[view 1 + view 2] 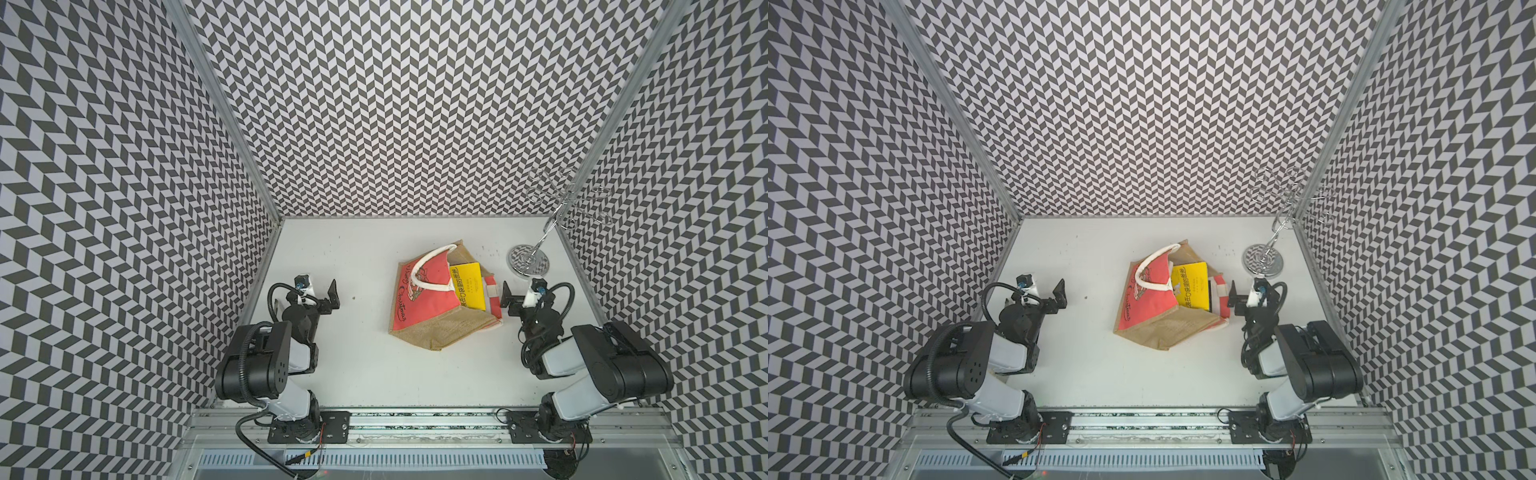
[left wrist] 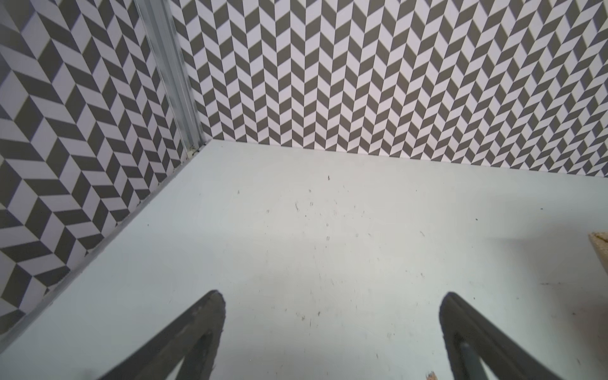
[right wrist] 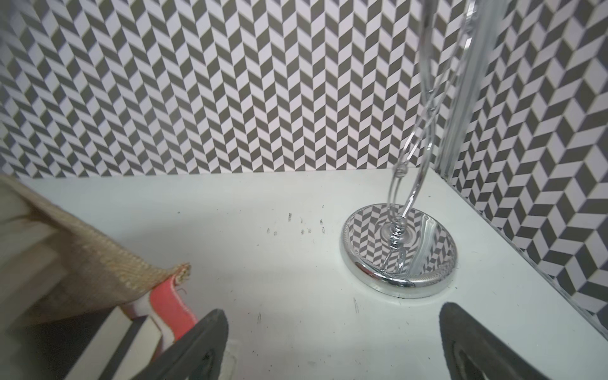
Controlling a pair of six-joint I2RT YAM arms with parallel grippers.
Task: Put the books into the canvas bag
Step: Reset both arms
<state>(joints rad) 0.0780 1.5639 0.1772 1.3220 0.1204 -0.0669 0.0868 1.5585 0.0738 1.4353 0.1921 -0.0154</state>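
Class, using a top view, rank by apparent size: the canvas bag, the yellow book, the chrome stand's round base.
1. canvas bag
2. yellow book
3. chrome stand's round base, though it looks close to the book.

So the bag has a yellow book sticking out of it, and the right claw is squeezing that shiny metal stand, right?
Not quite. The canvas bag does show a yellow book, but the right gripper holds nothing: the right wrist view shows its jaws open, apart from the chrome stand.
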